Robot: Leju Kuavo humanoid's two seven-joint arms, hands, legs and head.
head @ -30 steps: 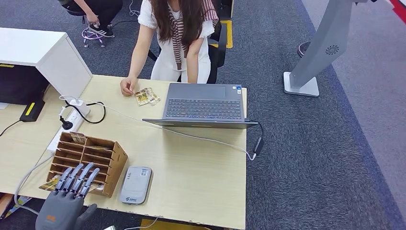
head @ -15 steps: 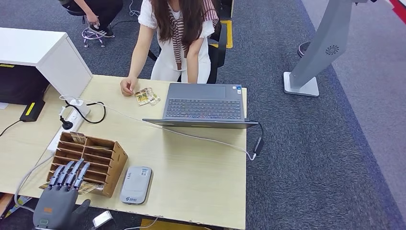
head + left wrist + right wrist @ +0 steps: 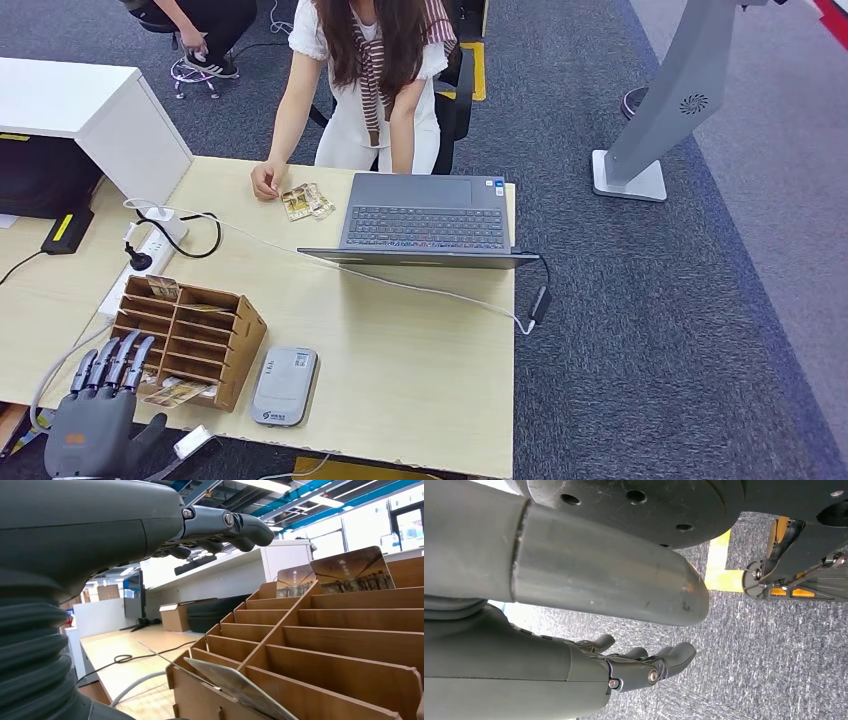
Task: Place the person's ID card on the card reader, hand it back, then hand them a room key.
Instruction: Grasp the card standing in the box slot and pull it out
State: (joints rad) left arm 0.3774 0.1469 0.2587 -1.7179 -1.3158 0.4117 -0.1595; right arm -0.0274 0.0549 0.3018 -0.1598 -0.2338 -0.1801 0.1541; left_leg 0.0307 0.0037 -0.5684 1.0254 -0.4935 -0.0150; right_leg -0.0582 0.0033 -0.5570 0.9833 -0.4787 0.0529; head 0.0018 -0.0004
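Open grey laptop (image 3: pixel 425 218) sitting at the far side of the surface (image 3: pixel 400 360), screen edge facing the camera. Its cable (image 3: pixel 430 293) is trailing across the wood to an adapter (image 3: pixel 540 303) hanging off the right edge. White power strip (image 3: pixel 140 262) with a looped black cord (image 3: pixel 190 235) lying at left. Grey stand (image 3: pixel 660 110) standing on the carpet (image 3: pixel 680 330), well apart from the surface.
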